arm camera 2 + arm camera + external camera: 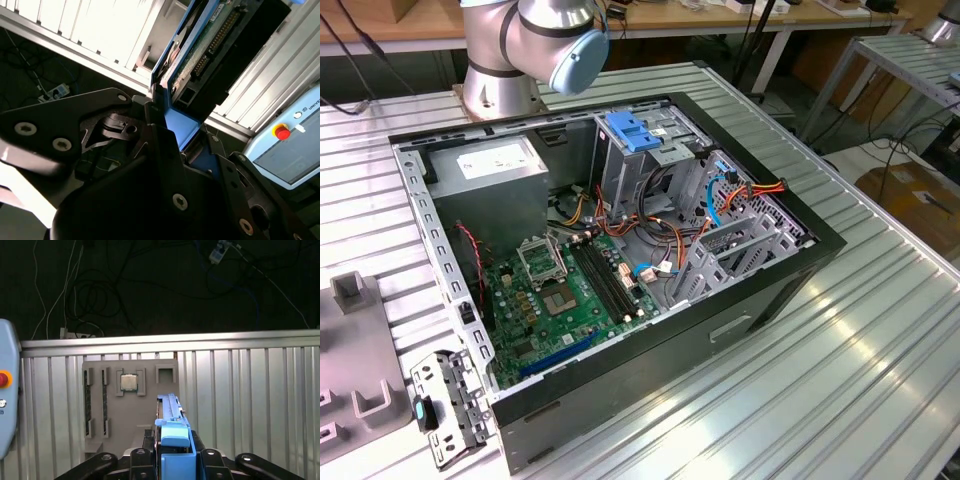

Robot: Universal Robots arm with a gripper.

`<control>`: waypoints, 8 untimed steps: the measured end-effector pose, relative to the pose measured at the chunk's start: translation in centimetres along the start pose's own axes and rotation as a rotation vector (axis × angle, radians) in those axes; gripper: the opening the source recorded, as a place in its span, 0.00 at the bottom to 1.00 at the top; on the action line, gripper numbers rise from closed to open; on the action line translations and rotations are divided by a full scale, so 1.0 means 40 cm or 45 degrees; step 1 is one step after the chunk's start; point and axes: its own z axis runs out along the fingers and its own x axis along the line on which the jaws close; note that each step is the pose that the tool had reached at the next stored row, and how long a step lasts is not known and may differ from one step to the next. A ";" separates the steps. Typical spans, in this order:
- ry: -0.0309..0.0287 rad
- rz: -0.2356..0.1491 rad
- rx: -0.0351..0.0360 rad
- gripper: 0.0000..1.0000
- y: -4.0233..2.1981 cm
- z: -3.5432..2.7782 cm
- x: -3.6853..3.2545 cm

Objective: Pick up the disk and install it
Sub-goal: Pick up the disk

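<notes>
In both wrist views my gripper (173, 452) is shut on the disk (172, 415). The first wrist view shows the disk edge-on, with its blue carrier rail and end tab between the black fingers, in front of a grey fixture plate (115, 425). In the second wrist view the gripper (185, 142) holds the disk (220, 45) by its blue rail, and the dark body with its green circuit board and connector sticks out beyond the fingers. Whether the disk still touches the plate I cannot tell. The open computer case (650, 360) lies on the slatted metal table in the exterior view, below the arm's base (500, 60).
A blue plastic plate (633, 132) sits on top of the case's drive cage. Orange and blue cables (720, 195) run through the case beside the motherboard (570, 300). The grey plate holds a processor chip (129, 382). A teach pendant (290, 145) lies near the gripper.
</notes>
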 end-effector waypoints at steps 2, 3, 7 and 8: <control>-0.0001 0.000 0.0000 0.37 0.000 -0.001 0.000; -0.0001 0.000 0.0001 0.37 0.000 -0.002 0.000; -0.0001 0.000 0.0001 0.37 0.000 -0.005 0.000; 0.0000 0.000 -0.0002 0.37 0.000 -0.007 0.000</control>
